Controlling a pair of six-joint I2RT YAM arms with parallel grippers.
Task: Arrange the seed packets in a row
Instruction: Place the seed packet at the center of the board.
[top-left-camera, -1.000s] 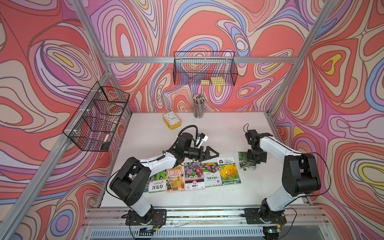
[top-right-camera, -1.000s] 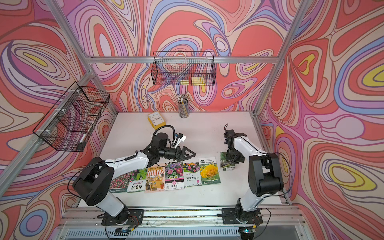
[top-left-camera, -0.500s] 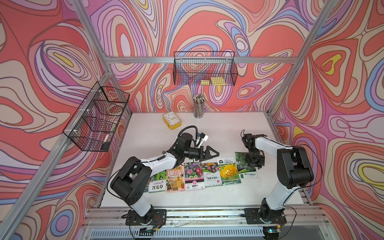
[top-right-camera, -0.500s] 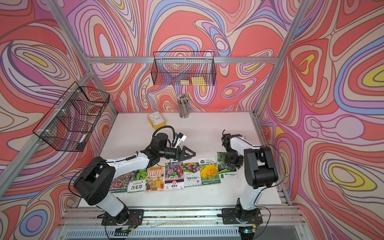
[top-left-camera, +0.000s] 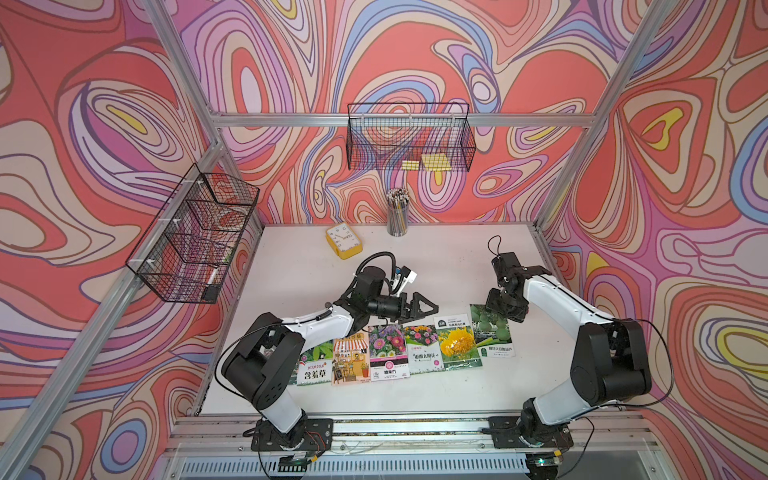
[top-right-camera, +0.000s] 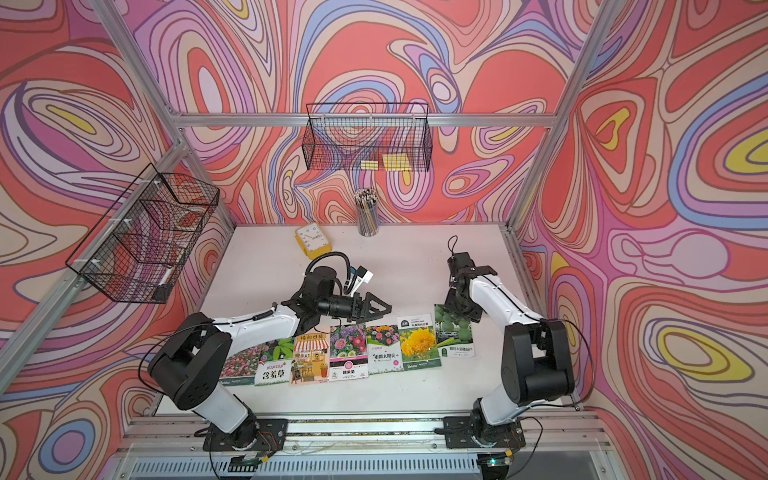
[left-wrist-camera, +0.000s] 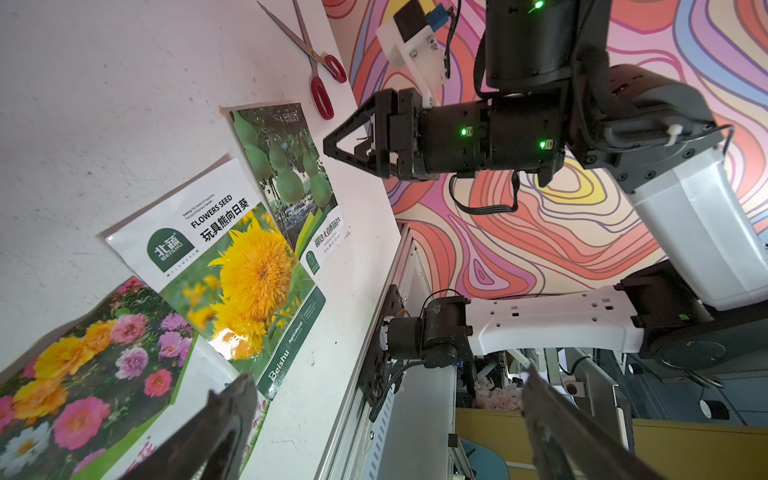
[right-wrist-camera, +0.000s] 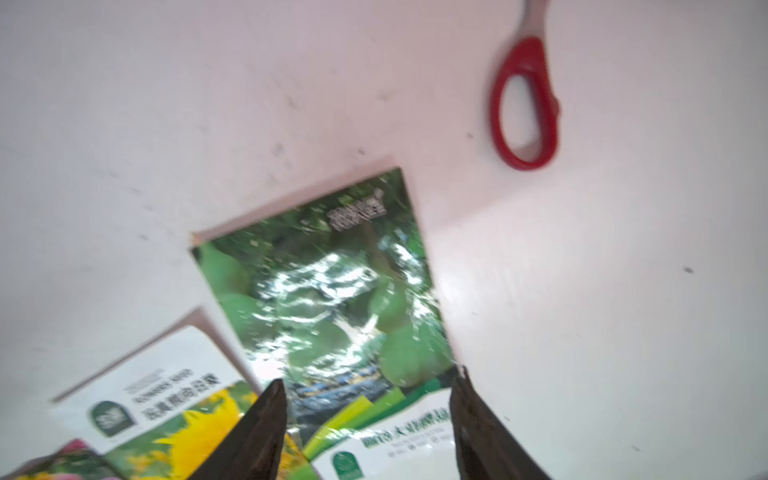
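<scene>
Several seed packets lie side by side in a row near the table's front in both top views, from the green-leaf packet (top-left-camera: 316, 368) to the sunflower packet (top-left-camera: 457, 343). At the row's right end the green gourd packet (top-left-camera: 492, 332) (right-wrist-camera: 332, 291) lies flat, touching the sunflower packet (right-wrist-camera: 178, 415), set slightly farther back. My right gripper (top-left-camera: 505, 308) (right-wrist-camera: 370, 415) is open just above the gourd packet, holding nothing. My left gripper (top-left-camera: 428, 309) (left-wrist-camera: 386, 399) hovers open and empty above the row's far edge, pointing right.
Red-handled scissors (left-wrist-camera: 320, 79) (right-wrist-camera: 523, 108) lie on the table beyond the gourd packet. A yellow clock (top-left-camera: 343, 243) and a pencil cup (top-left-camera: 397, 216) stand at the back. Wire baskets hang on the back wall (top-left-camera: 409, 141) and the left wall (top-left-camera: 195, 232).
My right gripper carried the gourd packet left to the row's right end, opened and let it go. The left arm has not moved.
</scene>
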